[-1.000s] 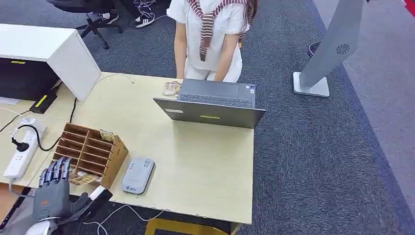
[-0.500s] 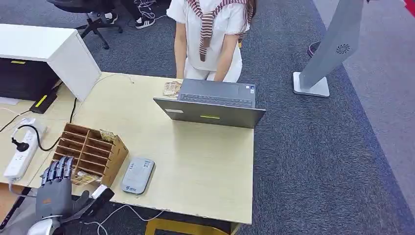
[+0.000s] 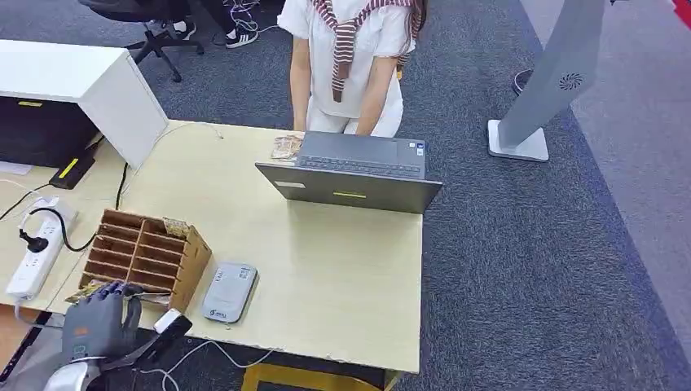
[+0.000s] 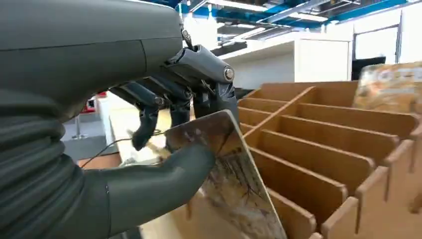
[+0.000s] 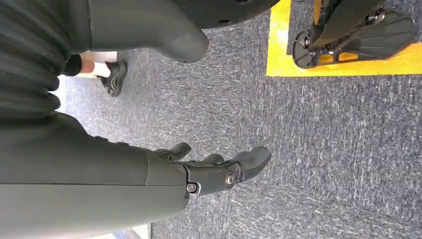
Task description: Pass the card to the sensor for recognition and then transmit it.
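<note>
Left hand [image 4: 164, 149] pinches card [image 4: 226, 184] at wooden rack's [image 3: 147, 248] near edge; grey sensor [image 3: 229, 292] lies just to rack's right on worktop [image 3: 326, 269]. Right hand [image 5: 219, 174] hangs empty, fingers apart.

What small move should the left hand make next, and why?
Probably lift the card up and out of the wooden slotted rack, then carry it toward the grey card reader. The left hand already pinches the card between thumb and fingers, but it is not yet clear of the rack.
</note>
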